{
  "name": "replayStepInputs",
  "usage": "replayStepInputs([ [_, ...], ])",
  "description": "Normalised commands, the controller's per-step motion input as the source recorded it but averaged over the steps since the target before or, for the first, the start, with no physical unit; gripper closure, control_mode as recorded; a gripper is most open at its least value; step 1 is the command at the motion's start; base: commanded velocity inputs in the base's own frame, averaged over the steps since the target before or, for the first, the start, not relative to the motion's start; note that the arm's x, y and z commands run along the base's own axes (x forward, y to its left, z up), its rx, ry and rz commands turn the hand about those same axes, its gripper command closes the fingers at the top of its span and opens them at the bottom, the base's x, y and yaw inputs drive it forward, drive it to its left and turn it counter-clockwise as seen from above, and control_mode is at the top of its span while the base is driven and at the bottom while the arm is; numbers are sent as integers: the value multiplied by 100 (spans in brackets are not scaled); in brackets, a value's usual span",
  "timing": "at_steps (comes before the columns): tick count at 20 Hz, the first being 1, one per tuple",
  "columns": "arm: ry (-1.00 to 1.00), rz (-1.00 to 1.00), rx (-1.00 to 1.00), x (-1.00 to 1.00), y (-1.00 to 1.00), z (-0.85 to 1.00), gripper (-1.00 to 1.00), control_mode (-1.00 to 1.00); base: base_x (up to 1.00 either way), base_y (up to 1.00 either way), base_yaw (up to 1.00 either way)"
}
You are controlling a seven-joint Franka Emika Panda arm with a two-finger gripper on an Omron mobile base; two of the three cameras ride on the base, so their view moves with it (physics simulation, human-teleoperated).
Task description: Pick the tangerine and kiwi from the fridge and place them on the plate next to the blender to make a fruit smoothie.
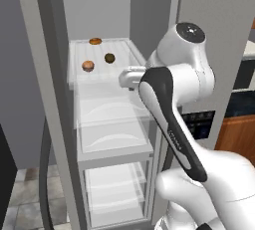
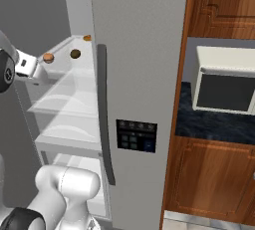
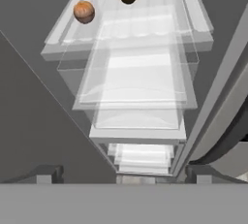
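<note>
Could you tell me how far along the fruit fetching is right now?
Done: the fridge stands open. In hand: the open gripper holds nothing, facing the shelves. Left: the tangerine and kiwi both lie on the top shelf, unpicked.

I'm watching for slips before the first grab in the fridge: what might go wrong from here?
1. Three small fruits share the top shelf; a second orange fruit behind could be mistaken for the tangerine.
2. The kiwi sits near the tangerine and may roll if nudged.
3. The open tool is short of both.
</note>
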Motion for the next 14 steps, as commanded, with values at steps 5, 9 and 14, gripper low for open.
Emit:
replayStepInputs([
  [5, -21, 0, 0, 43, 21, -30, -100, -100, 0, 0, 0],
  [9, -24, 0, 3, 46, 18, -17, -100, -100, 0, 0, 0],
  [14, -8, 3, 0, 45, 16, 0, -100, -100, 0, 0, 0],
])
